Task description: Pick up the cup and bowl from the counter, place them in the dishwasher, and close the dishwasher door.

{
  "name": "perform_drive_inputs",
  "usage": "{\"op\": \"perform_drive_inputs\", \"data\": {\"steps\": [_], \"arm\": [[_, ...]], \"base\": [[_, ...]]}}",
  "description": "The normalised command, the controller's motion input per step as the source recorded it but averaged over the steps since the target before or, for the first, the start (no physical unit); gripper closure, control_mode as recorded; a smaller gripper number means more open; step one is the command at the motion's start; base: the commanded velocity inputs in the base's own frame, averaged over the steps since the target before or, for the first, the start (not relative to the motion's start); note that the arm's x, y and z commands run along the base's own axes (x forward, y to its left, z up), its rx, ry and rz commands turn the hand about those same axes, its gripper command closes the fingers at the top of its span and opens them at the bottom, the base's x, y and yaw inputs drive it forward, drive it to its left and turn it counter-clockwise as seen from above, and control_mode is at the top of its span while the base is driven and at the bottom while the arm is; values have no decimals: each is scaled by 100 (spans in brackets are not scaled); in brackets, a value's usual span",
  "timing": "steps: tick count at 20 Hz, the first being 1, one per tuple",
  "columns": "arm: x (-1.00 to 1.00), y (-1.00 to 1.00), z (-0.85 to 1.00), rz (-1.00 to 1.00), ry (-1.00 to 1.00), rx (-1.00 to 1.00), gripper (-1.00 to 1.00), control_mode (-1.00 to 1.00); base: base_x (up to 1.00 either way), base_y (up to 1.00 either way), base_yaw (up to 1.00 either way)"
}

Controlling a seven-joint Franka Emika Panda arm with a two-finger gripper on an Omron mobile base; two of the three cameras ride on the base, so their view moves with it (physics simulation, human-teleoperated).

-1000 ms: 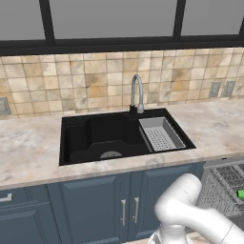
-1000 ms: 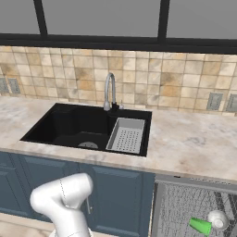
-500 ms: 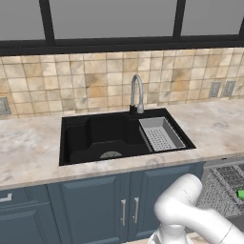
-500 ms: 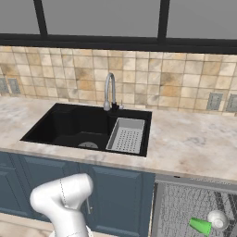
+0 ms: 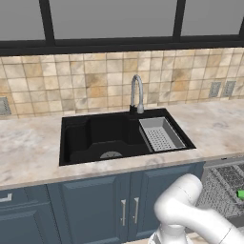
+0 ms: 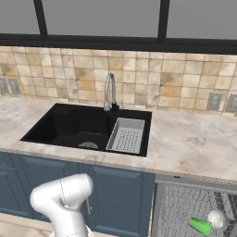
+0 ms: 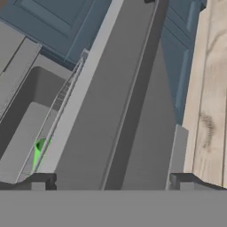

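Note:
The dishwasher [image 6: 194,203] stands open at the lower right, under the counter [image 6: 185,148]. In its wire rack, the green cup [image 6: 201,226] lies on its side next to the pale bowl [image 6: 216,218]. The cup also peeks in at the right edge of the left base view [image 5: 240,194]. In the hand view my gripper [image 7: 111,184] is open and holds nothing, its fingertips [image 7: 42,181] on either side of the grey dishwasher door [image 7: 93,111]. The door's dark bar handle [image 7: 133,102] runs lengthwise ahead of the fingers. The cup [image 7: 40,150] shows green past the door's left edge.
A black sink [image 5: 100,138] with a grey strainer tray [image 5: 159,133] and a faucet [image 5: 137,97] is set in the counter. Dark blue cabinet doors [image 5: 90,209] stand left of the dishwasher. Wooden floor [image 7: 213,111] lies beside the door.
The arm's elbow has shifted very slightly. The cup, the bowl and the jaws stay as they were.

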Motion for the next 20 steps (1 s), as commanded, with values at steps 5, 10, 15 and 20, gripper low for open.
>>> {"op": "perform_drive_inputs", "data": {"steps": [5, 10, 15, 20], "arm": [[79, 4, -60, 4, -12, 0, -100, -100], [77, 0, -62, 3, -12, 0, -100, -100], [79, 0, -62, 3, -13, 0, -100, -100], [75, 0, -64, 3, -14, 0, -100, -100]], "base": [[0, 0, 0], [0, 0, 0], [0, 0, 0], [0, 0, 0]]}}
